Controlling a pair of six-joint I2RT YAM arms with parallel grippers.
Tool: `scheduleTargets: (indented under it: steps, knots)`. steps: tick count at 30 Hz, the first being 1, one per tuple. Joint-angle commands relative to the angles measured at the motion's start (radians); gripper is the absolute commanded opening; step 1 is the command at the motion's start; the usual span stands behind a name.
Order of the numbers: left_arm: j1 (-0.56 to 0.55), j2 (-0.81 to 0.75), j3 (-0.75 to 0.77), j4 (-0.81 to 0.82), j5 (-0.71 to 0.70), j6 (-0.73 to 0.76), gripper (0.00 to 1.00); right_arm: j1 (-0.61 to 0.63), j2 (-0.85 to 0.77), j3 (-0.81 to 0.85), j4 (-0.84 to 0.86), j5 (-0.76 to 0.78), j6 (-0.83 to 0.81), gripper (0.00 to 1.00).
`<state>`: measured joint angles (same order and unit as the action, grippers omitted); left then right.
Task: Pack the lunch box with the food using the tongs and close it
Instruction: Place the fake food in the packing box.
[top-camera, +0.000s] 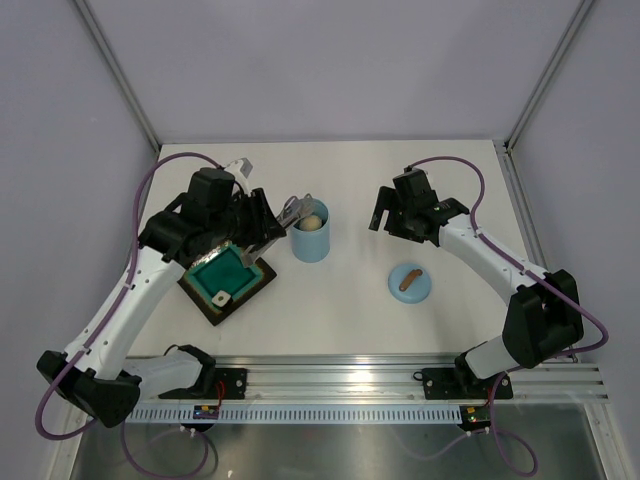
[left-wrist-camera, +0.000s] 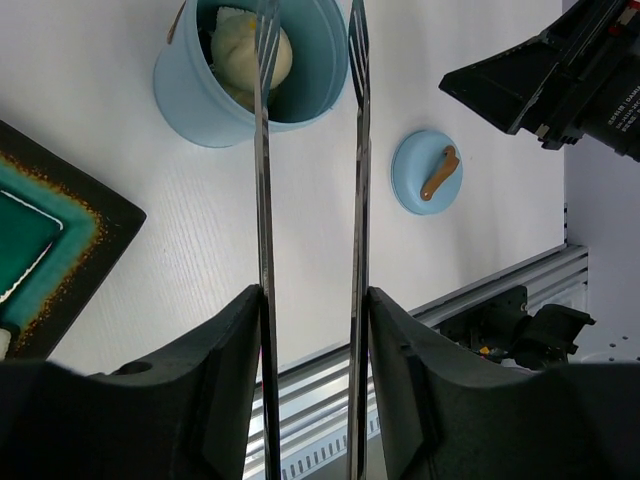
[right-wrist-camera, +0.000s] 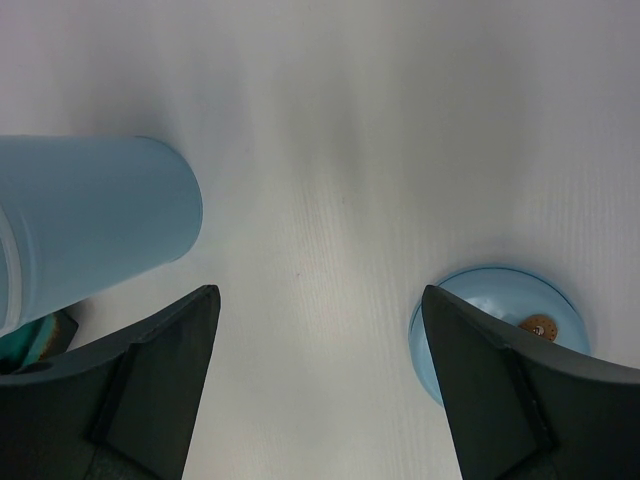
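Desk (top-camera: 400, 180): we see matte white, grey walls (top-camera: 330, 60) | left tool (left-wrist-camera: 313, 300): clamped on slim metal tongs (left-wrist-camera: 264, 180) over cylindrical blue lunch box (top-camera: 310, 242) | right tool (right-wrist-camera: 318, 295): wide open, empty.

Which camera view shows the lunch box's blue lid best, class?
The left wrist view: the lid lies whole and large, brown handle clear. The top external view shows the lid whole too, but small. The right wrist view catches only part; a finger of the right gripper hides the rest.
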<state>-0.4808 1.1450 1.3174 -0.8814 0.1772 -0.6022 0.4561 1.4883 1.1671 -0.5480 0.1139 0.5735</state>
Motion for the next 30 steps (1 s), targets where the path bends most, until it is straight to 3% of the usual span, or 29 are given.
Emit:
scheduleTargets:
  steps: [1, 6, 14, 19, 27, 30]
  knots:
    - [-0.008, -0.014, 0.022, 0.041, -0.002, 0.008, 0.47, 0.006, -0.017, 0.034, 0.002, 0.020, -0.001, 0.90]
    - [-0.015, -0.045, 0.075, -0.014, -0.050, 0.027, 0.40, 0.006, -0.020, 0.026, 0.003, 0.020, 0.003, 0.89]
    - [-0.013, -0.125, 0.146, -0.352, -0.346, 0.056, 0.41, 0.006, -0.016, 0.026, 0.019, 0.009, 0.002, 0.90]
    - [-0.013, -0.166, 0.095, -0.511, -0.453, 0.009, 0.42, 0.007, -0.016, 0.031, 0.023, 0.003, 0.000, 0.90]
    - [-0.015, -0.156, -0.018, -0.636, -0.469, -0.080, 0.46, 0.007, -0.014, 0.032, 0.033, -0.006, -0.001, 0.89]
    - [-0.015, -0.159, -0.047, -0.645, -0.464, -0.114, 0.54, 0.006, -0.031, 0.014, 0.046, -0.010, 0.003, 0.89]
